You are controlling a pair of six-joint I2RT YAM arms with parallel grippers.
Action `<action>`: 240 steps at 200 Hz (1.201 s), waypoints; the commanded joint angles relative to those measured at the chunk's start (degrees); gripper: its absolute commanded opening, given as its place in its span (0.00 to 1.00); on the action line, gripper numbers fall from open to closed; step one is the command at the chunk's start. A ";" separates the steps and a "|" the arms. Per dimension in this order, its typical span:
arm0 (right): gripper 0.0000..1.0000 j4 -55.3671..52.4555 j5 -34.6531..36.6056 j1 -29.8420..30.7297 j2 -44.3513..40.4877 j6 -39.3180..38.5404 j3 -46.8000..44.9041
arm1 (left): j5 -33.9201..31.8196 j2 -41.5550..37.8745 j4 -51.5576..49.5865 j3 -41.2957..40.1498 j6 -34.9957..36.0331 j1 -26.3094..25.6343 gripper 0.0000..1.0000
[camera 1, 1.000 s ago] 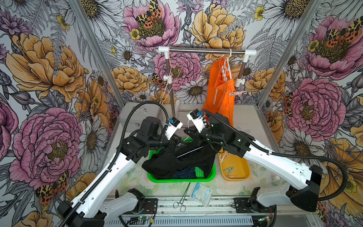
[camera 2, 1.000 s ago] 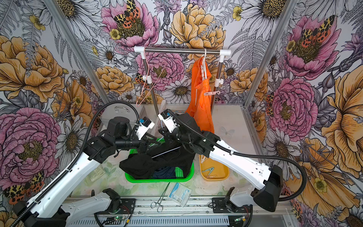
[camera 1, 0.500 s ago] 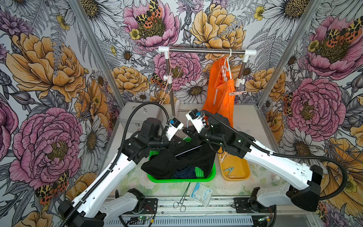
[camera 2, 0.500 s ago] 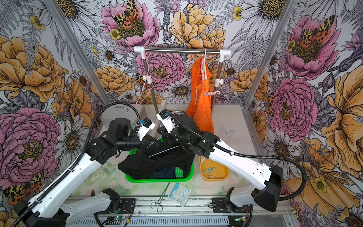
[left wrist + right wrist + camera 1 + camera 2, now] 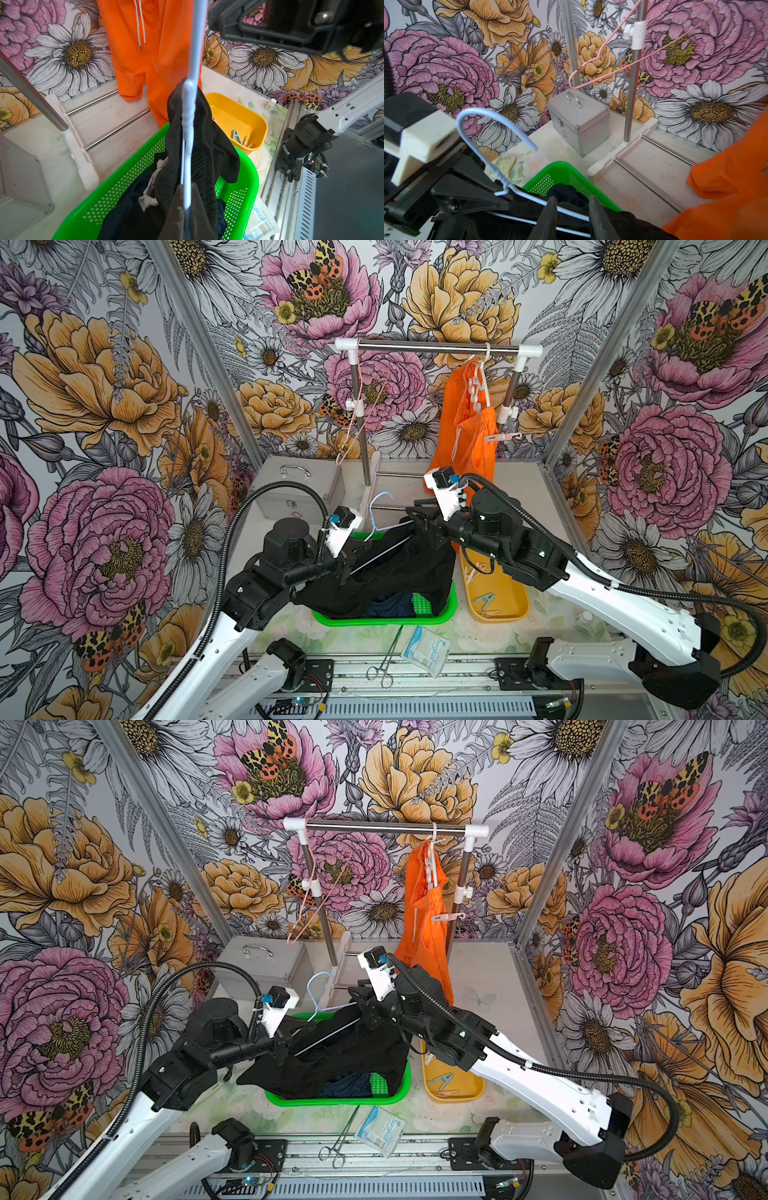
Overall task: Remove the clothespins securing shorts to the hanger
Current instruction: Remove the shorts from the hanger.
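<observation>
A rack [image 5: 436, 348] stands at the back of the table. Orange shorts [image 5: 473, 439] hang from its bar, legs down. Black shorts [image 5: 395, 572] drape over a pale blue wire hanger [image 5: 190, 108] above the green basket [image 5: 382, 620]. Their lower folds lie inside it, over navy shorts [image 5: 395, 605]. In both top views the hanger's long axis slants from the left gripper [image 5: 187, 187] up toward the right gripper [image 5: 573, 199], with the hook toward the rack. The left gripper is clamped on the wire. The right gripper's jaws stand narrowly apart, the wire passing between them. A yellow tray [image 5: 498, 616] just beside the basket holds loose clothespins [image 5: 482, 599]. One pink clothespin [image 5: 500, 437] grips the orange shorts' upper edge, its long axis about level and its free end pointing away from the cloth.
</observation>
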 commanded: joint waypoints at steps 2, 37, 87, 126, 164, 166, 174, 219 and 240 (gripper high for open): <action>0.29 -3.36 7.54 -0.17 -1.57 4.78 -0.89 | -1.54 -1.75 3.63 -0.65 1.07 0.37 0.00; 0.34 -9.29 14.47 -0.21 -1.86 9.82 -1.72 | -2.23 -2.50 3.79 0.07 -0.48 0.40 0.00; 0.42 -12.36 15.16 -0.21 1.39 12.58 -0.24 | -2.67 -2.56 4.99 -0.36 -0.60 0.49 0.00; 0.51 -13.34 14.50 -0.21 4.43 12.26 2.51 | -2.52 -2.08 5.66 -0.42 -0.61 0.48 0.00; 0.59 -13.42 12.64 -0.19 7.06 11.75 4.53 | -2.56 -2.30 6.13 -1.17 -0.61 0.66 0.00; 0.59 -13.46 12.50 -0.21 7.21 11.78 4.61 | -2.56 -2.33 6.17 -1.24 -0.59 0.66 0.00; 0.60 -13.46 12.09 -0.21 7.82 11.66 4.93 | -2.53 -2.34 6.27 -1.35 -0.57 0.61 0.00; 0.61 -13.38 10.58 -0.21 9.95 11.44 6.52 | -2.64 -2.43 6.27 -1.43 -0.58 0.83 0.00; 0.61 -13.38 9.89 -0.21 10.50 11.26 6.67 | -3.04 -2.52 7.01 -1.90 -1.35 0.83 0.00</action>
